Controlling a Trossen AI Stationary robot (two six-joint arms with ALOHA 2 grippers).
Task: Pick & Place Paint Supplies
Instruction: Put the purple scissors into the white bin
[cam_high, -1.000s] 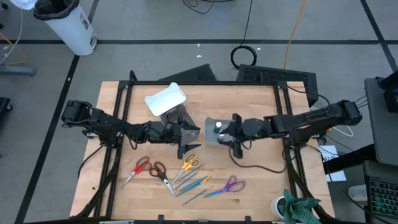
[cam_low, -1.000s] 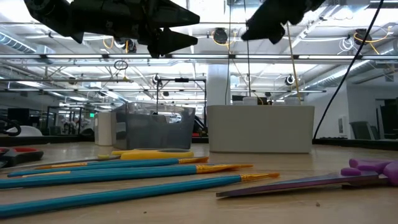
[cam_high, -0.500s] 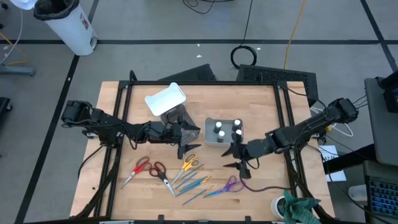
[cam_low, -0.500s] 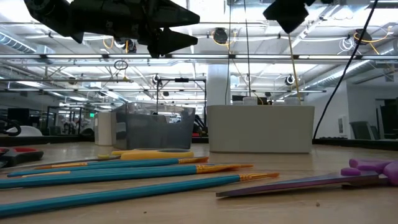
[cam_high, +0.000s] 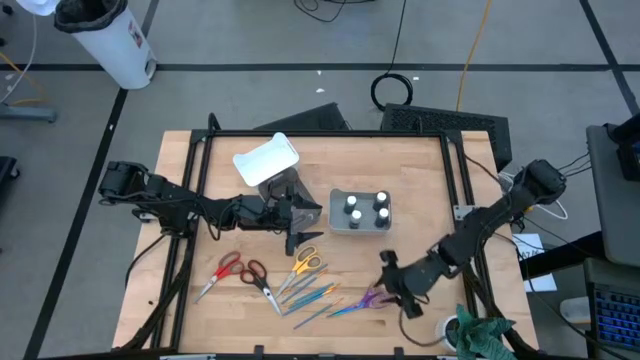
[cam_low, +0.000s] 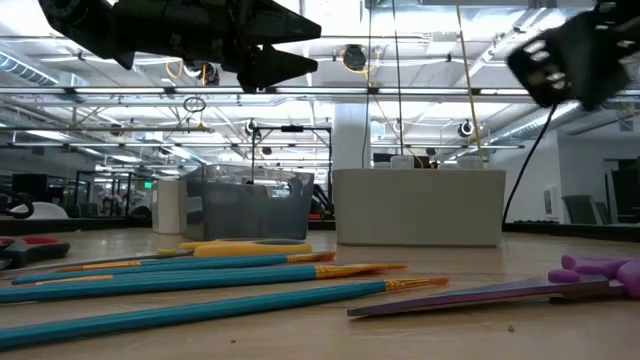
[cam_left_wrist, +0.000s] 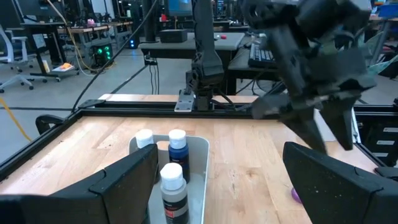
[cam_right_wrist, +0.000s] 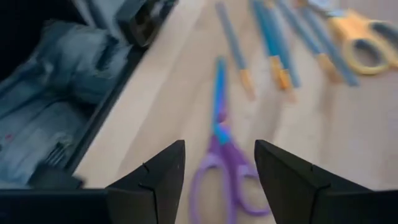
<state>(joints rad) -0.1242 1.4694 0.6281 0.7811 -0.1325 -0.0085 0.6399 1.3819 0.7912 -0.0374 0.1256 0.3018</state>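
Right wrist view showed the right gripper (cam_right_wrist: 217, 165) spread above the purple scissors (cam_right_wrist: 227, 168), brushes (cam_right_wrist: 273, 37) beyond; it needed to centre on the handle loops before closing. Past the scissors, the bottles (cam_high: 366, 210) sat in the tray (cam_high: 338, 225); the left gripper (cam_high: 300, 222), spread, waited beside it.

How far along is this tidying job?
Done: four paint bottles stand in the grey tray. In hand: the right tool, open and empty, hovers by the purple scissors. Left: brushes, yellow scissors and two red scissors lie on the table.
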